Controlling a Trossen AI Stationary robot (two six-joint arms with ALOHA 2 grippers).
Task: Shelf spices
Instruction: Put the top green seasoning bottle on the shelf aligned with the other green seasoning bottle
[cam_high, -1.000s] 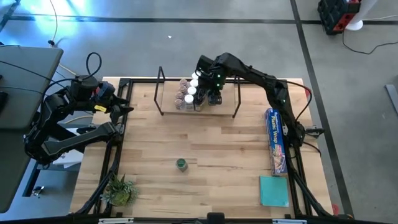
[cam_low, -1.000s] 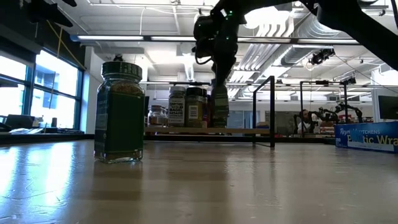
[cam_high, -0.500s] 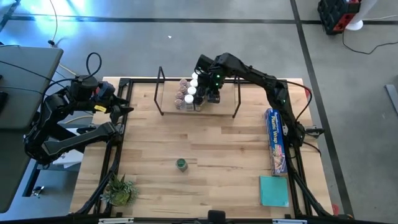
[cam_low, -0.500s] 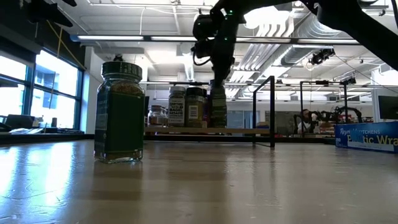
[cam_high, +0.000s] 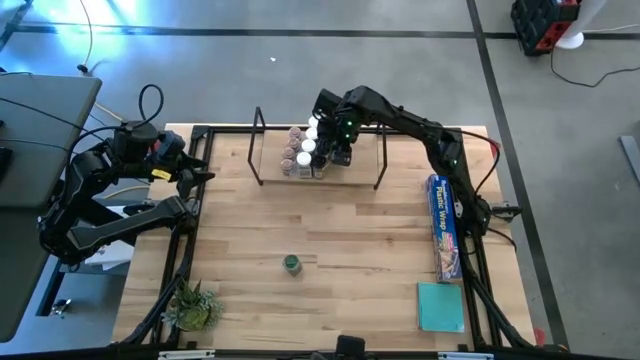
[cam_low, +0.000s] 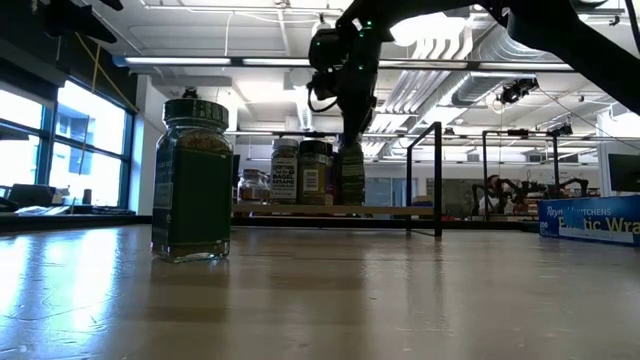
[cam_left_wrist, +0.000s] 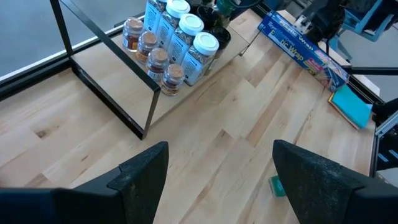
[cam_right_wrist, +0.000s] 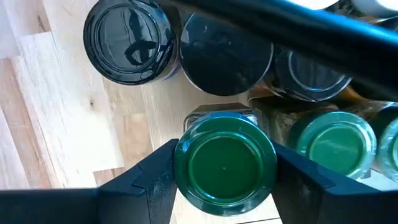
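The right gripper (cam_high: 340, 150) is reaching over the shelf (cam_high: 365, 168) at the upper centre of the high view, hanging above a green-lidded spice jar (cam_right_wrist: 225, 163). In the right wrist view its two dark fingers (cam_right_wrist: 158, 171) are flanking that round green lid on either side; whether they are pressing it or standing just clear cannot be told.

The spice jars (cam_high: 303, 150) are standing upright in a tight cluster on the shelf's light wooden board, between its thin black wire uprights. They are small cylinders with printed labels — some white-capped, some pinkish-clear, and in the right wrist view two glossy black lids (cam_right_wrist: 127, 41) and a second green lid (cam_right_wrist: 331, 145) are showing beside the first.

One green-topped jar (cam_high: 291, 264) is sitting alone on the table (cam_high: 250, 230), low of centre in the high view and well apart from the shelf; in the low view it is looming at the left, wrapped in a dark green label.

The left gripper (cam_left_wrist: 221, 171) is waiting at the table's left edge, its fingers spread wide and empty.
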